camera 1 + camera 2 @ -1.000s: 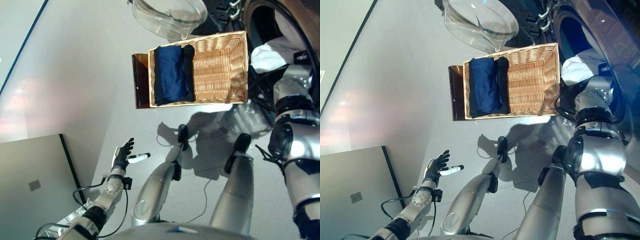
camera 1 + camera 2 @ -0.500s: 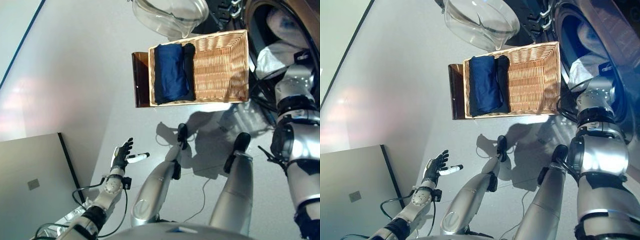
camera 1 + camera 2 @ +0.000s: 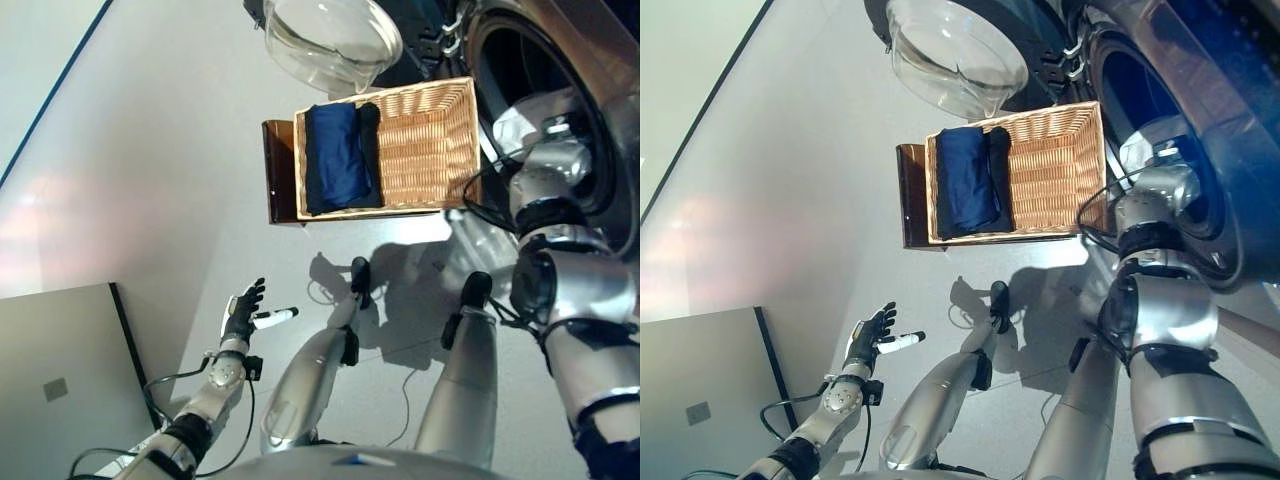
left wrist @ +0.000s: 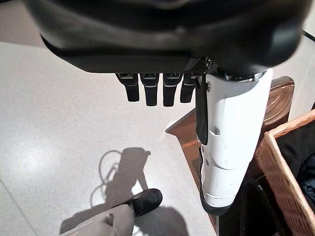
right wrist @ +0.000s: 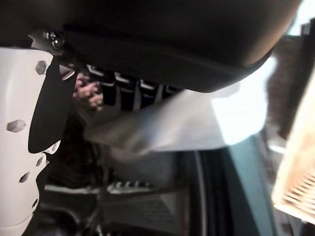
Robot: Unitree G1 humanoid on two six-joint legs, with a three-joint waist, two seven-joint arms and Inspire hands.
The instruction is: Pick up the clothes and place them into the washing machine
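A white cloth (image 3: 512,121) hangs at the lip of the washing machine's drum (image 3: 565,75), beside my right wrist. My right arm reaches into the drum, and in the right wrist view the white cloth (image 5: 197,123) lies right past my right hand (image 5: 147,39). The wicker basket (image 3: 425,150) rests on the dark brown box (image 3: 279,187) next to the machine. It holds a folded dark blue cloth (image 3: 335,155) and a black cloth (image 3: 369,150) at its left end. My left hand (image 3: 243,312) is open and empty, low over the floor.
The machine's round glass door (image 3: 330,40) stands open behind the basket. A grey panel (image 3: 60,370) lies on the floor at the lower left. The left wrist view shows the box (image 4: 280,98) and the basket's rim (image 4: 275,162).
My right arm has pushed the white cloth from the drum's lip deeper into the machine. The camera has shifted. The left hand and the basket have not moved.
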